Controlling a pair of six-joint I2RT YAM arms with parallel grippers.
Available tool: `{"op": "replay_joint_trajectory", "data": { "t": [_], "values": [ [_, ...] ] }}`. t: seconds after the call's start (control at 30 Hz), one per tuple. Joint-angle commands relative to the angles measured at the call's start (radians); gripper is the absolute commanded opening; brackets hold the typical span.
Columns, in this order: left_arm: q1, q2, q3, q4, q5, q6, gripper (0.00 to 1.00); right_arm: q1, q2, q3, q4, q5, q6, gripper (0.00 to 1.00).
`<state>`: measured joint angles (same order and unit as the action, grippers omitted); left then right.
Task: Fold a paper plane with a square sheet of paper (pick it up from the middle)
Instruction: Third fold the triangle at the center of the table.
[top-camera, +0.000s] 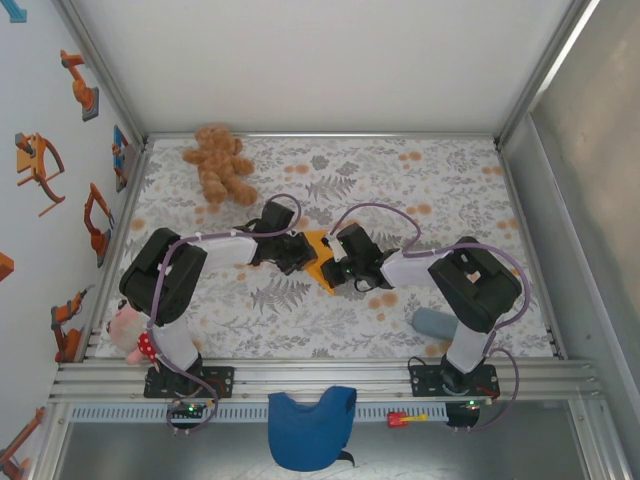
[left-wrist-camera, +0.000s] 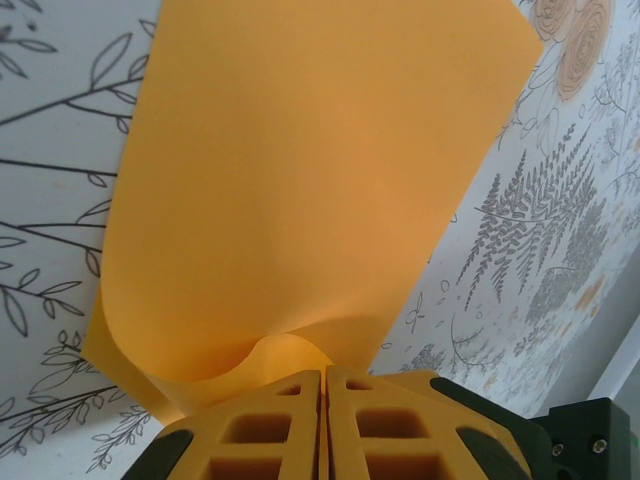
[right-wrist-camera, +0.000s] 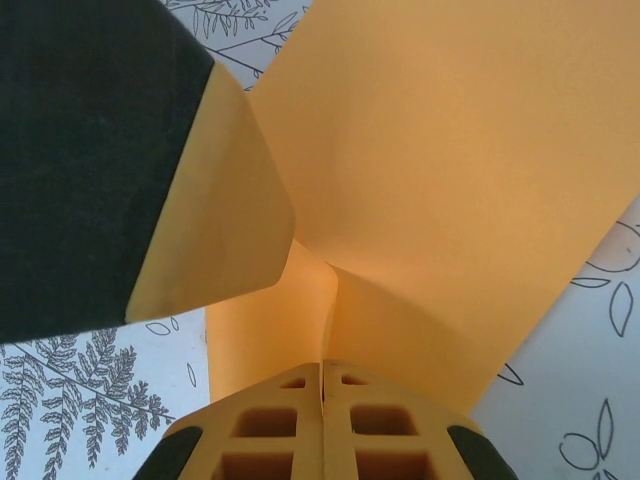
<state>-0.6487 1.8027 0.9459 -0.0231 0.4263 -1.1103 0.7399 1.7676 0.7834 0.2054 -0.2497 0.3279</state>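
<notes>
1. Top view: the sheet (top-camera: 318, 250) lies mid-bench, between the two arms, nearer than the bear (top-camera: 220, 165) and well apart from the blue cloth (top-camera: 312, 425) at the near edge. The left pincer (top-camera: 300, 254) meets it from the left and the right pincer (top-camera: 337, 268) from the right. The two heads are close together and cover most of the orange, so the sheet's outline cannot be read here.

2. Left wrist view: the left pincer (left-wrist-camera: 323, 380) has its jaws pressed together, nipping a small raised pucker of the sheet (left-wrist-camera: 300, 180). The rest of the paper fans away from the tips. It lifts off the bench (left-wrist-camera: 540, 250) in a soft curve and is not creased.

3. Right wrist view: the right pincer (right-wrist-camera: 322, 368) is likewise clamped tight on a pinched ridge of the sheet (right-wrist-camera: 460, 170). A black and yellow finger, probably the left arm's, sits just beside it at upper left.

4. Handling, as I judge it: the paper is thin, very light and limp. It bows wherever it is unsupported and will take a crease for good. Being smooth, it could slip from a shallow nip, and two arms pulling apart could tear it. The sound hold is a small pinch near the middle, as here, with both arms moving together.
</notes>
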Motion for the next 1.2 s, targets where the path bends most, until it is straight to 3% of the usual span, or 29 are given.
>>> {"op": "replay_joint_trajectory", "data": {
  "t": [0.0, 1.07, 1.17],
  "values": [
    [-0.007, 0.005, -0.016, -0.032, -0.011, -0.009, 0.10, -0.008, 0.033, 0.016, -0.058, 0.010, 0.017, 0.00],
    [-0.007, 0.071, -0.006, -0.154, -0.084, 0.030, 0.09, -0.011, -0.017, 0.042, -0.117, 0.027, 0.060, 0.00],
    [-0.005, 0.075, 0.002, -0.176, -0.093, 0.036, 0.09, -0.018, -0.069, 0.045, -0.151, 0.064, 0.092, 0.12]
  ]
}}
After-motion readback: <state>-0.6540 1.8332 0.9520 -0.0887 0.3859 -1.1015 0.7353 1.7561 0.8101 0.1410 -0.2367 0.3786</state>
